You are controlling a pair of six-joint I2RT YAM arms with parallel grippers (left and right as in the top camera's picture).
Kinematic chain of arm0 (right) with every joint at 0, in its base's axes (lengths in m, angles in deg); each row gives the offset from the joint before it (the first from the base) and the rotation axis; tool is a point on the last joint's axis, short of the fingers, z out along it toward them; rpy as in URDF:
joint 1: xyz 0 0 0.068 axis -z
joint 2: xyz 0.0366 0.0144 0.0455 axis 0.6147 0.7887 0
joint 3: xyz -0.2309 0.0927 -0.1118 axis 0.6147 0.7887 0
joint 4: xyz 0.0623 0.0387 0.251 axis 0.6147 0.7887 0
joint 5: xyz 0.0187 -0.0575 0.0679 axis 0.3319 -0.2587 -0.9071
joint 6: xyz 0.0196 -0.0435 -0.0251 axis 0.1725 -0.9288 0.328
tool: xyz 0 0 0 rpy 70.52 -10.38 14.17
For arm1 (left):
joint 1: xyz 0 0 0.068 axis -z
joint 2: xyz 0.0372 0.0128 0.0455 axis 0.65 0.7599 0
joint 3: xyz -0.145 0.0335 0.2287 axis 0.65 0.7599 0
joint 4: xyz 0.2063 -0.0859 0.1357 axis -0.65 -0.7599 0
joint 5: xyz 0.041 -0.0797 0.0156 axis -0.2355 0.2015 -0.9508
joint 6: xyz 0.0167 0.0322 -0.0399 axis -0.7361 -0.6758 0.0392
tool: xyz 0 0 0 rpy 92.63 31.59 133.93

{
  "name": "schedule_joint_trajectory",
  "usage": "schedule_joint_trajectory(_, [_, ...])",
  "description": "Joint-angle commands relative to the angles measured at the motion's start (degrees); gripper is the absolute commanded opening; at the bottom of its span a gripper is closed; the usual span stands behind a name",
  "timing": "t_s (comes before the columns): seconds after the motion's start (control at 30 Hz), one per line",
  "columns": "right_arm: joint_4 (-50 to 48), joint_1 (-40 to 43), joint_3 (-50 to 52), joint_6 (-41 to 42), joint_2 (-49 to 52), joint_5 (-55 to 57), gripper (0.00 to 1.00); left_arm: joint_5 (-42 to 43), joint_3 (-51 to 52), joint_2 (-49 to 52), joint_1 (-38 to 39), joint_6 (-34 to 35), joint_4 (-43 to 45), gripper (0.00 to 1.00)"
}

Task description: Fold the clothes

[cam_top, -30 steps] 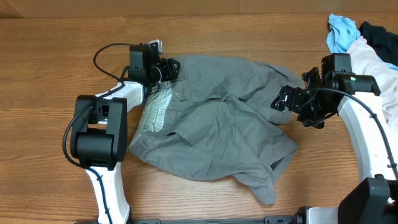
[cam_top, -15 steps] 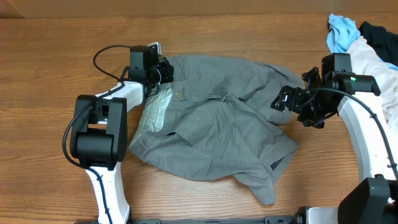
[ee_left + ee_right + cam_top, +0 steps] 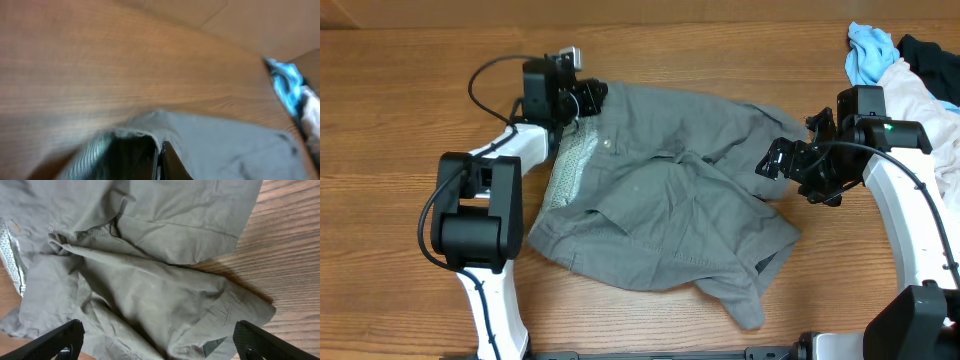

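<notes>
The gray shorts (image 3: 670,200) lie crumpled in the middle of the wooden table, with the pale speckled waistband lining (image 3: 568,170) showing at the left. My left gripper (image 3: 588,97) is shut on the far left corner of the waistband. The left wrist view is blurred; there the shut left gripper (image 3: 159,161) pinches the waistband edge of the shorts (image 3: 230,150). My right gripper (image 3: 795,172) hovers open over the right edge of the shorts. In the right wrist view its fingers (image 3: 55,341) stand wide apart above the gray shorts (image 3: 150,290), with nothing between them.
At the far right corner lie a light-blue cloth (image 3: 868,52), a whitish-pink garment (image 3: 920,95) and a dark garment (image 3: 932,52). The blue cloth (image 3: 287,85) also shows in the left wrist view. Bare wood table (image 3: 400,120) surrounds the shorts.
My left gripper has closed on the waistband corner and shifted slightly toward the far left, pulling that corner with it. The right arm has not moved.
</notes>
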Motion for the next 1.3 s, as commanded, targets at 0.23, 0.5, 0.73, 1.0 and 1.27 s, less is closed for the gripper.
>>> schedule_joint_trajectory(0.23, [-0.1, -0.3, -0.7, 0.3, -0.5, 0.2, 1.0, 3.0, -13.4, 0.9, -8.6, 3.0, -13.3, 0.04])
schedule_joint_trajectory(0.5, [-0.1, -0.3, -0.7, 0.3, -0.5, 0.2, 1.0, -13.8, -13.8, 1.0, -10.4, -2.1, -24.2, 0.11])
schedule_joint_trajectory(0.73, [-0.1, -0.3, -0.7, 0.2, -0.5, 0.2, 1.0, -25.1, -12.8, 1.4, -8.3, -11.4, -25.0, 0.15])
schedule_joint_trajectory(1.0, [-0.1, -0.3, -0.7, 0.3, -0.5, 0.2, 1.0, -11.8, -15.6, -3.8, -9.1, -12.7, -28.7, 0.68])
schedule_joint_trajectory(1.27, [-0.1, -0.3, -0.7, 0.3, -0.5, 0.2, 1.0, -9.4, -16.0, -12.0, -10.2, -15.8, -40.1, 0.73])
